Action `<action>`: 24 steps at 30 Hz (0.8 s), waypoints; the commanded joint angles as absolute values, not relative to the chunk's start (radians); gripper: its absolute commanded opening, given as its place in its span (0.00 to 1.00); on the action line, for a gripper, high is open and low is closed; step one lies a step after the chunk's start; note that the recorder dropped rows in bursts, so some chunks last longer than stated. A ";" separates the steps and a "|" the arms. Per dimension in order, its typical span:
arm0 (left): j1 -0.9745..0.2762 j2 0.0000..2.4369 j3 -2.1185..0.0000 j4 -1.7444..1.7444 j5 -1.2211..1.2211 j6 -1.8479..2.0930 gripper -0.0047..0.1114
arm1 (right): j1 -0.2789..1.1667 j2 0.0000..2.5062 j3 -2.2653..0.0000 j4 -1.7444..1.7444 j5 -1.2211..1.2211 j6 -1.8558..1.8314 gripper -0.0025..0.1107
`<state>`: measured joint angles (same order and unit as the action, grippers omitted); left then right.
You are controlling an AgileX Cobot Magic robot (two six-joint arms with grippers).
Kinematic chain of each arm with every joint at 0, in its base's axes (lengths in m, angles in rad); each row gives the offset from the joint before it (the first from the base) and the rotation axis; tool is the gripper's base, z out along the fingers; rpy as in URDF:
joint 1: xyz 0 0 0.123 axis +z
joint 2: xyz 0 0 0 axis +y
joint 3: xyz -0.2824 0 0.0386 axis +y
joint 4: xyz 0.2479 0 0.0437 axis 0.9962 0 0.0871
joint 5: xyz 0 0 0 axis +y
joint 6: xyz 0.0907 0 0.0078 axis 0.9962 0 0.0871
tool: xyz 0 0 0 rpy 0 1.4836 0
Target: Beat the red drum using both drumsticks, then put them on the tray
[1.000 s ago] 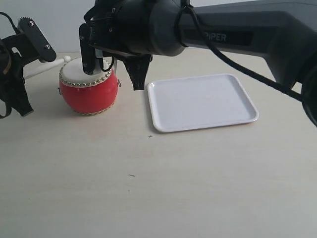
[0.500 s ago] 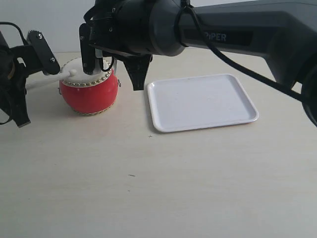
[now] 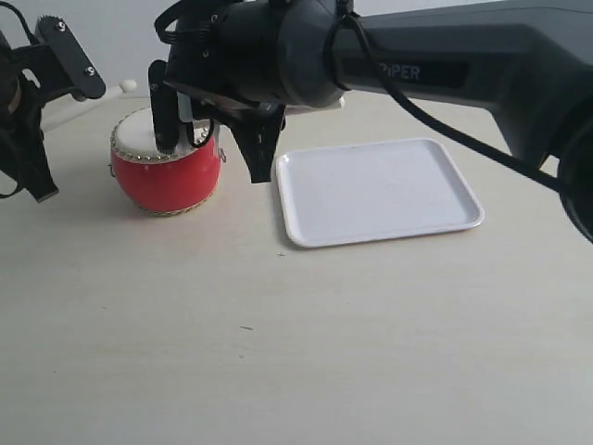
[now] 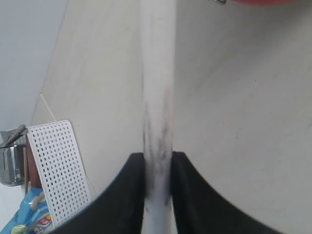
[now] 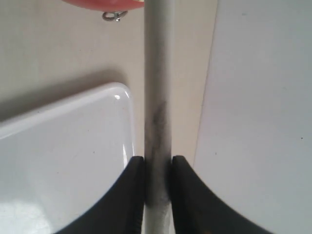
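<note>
A pale beige table [image 3: 278, 371] sits in front of a light wall. The left gripper [image 4: 157, 163] pinches a slim cream wooden drumstick [image 4: 157, 73], and the stick's round tip is up in the air near the drum. The right gripper [image 5: 158, 165] pinches the second cream drumstick [image 5: 158, 58], close over the small shiny red drum with a cream top [image 3: 167, 171]. The flat white plastic tray [image 3: 380, 190] lies on the table just beside the drum.
</note>
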<state>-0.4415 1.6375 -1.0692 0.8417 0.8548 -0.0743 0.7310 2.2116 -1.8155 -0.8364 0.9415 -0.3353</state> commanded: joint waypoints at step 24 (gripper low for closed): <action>-0.442 1.801 -1.096 0.947 0.940 -0.171 0.04 | 0.733 2.171 -1.823 -0.971 0.936 -0.130 0.02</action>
<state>-0.4415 1.8141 -1.0742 0.9161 0.9143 -0.1236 0.7317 2.1601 -1.8174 -0.9632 0.9505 -0.1385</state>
